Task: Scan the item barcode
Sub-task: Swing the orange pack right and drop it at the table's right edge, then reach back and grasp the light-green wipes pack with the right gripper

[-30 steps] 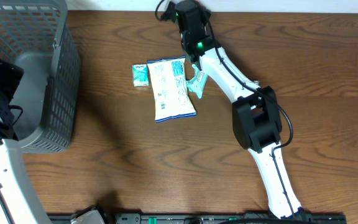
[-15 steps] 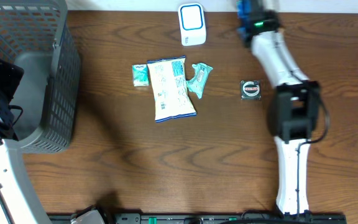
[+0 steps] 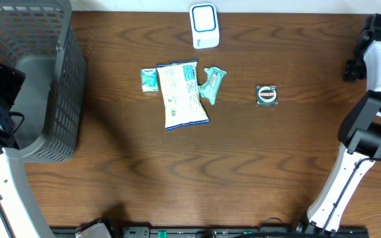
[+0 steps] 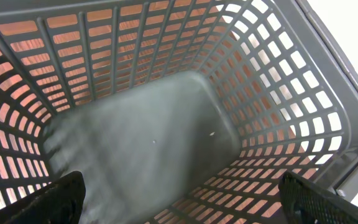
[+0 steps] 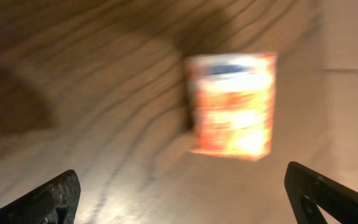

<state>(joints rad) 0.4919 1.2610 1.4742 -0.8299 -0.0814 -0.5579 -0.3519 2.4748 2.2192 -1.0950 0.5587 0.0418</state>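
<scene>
The right end effector [image 5: 182, 186] stands wide open and empty. The orange box [image 5: 232, 106] lies blurred at its 1 o'clock. Better to centre over the box before closing, then turn its barcode toward the scanner [image 3: 204, 26] at the tabletop's 12 o'clock.

blurred orange packet [image 5: 232, 104] on wooden table [image 5: 92, 124], claw [image 5: 188, 196] spread wide

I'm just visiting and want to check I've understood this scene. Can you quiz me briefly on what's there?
1. True or false: the white snack bag lies inside the grey basket.
2. The left wrist camera looks at: A) the basket's inside, B) a keyboard, C) a drawer.
3. In the overhead view, how many small items lie on the table, not counting the white scanner?
Key: 1 false; 2 A; 3 four.
</scene>
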